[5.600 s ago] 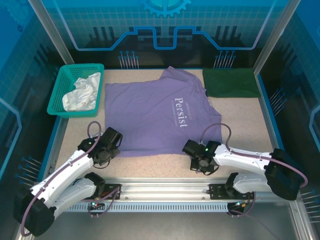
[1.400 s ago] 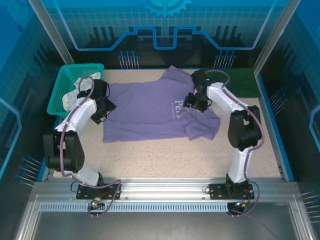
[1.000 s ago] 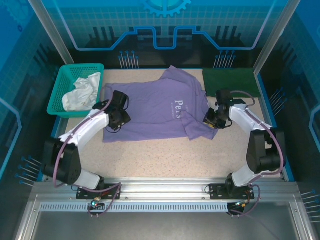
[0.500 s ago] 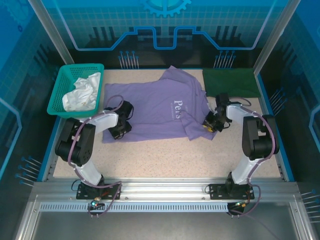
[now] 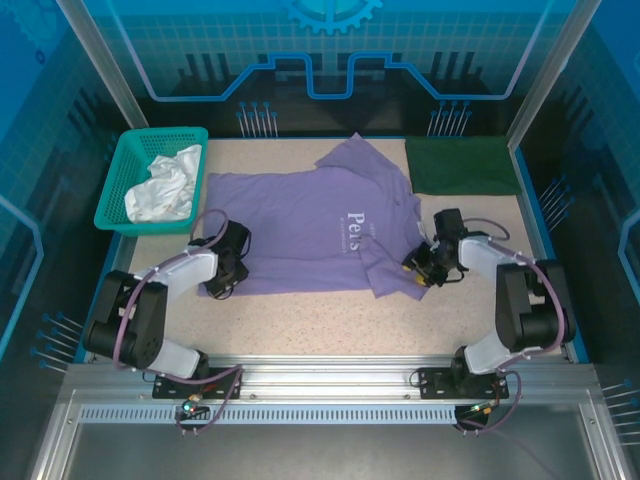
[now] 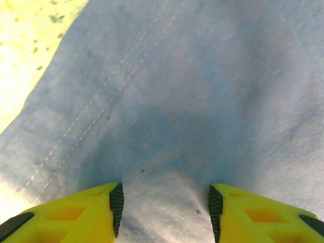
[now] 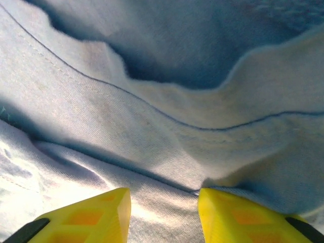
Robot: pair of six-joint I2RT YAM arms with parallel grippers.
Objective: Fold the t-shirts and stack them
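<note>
The lavender-purple t-shirt (image 5: 300,235) lies across the middle of the table, its near part folded over and white print (image 5: 362,222) showing. My left gripper (image 5: 222,272) rests on its near left edge. In the left wrist view the left gripper (image 6: 166,207) stands open, with flat cloth (image 6: 167,126) between the yellow fingers (image 6: 71,212). At the shirt's rumpled near right corner, my right gripper (image 5: 418,268) is open. The right wrist view has the right gripper (image 7: 163,212) over creased cloth and a hem (image 7: 152,106). A folded dark green t-shirt (image 5: 460,165) lies at the back right.
A teal mesh basket (image 5: 122,175) with a crumpled white cloth (image 5: 160,188) stands at the back left. Bare speckled tabletop (image 5: 320,325) runs between the shirt and the metal rail (image 5: 320,375) at the near edge. Blue frame walls close in both sides.
Both grippers have come nearer along the shirt's sides, and the shirt has slid slightly toward the near edge. The right jaws have widened; the right corner is more rumpled.
</note>
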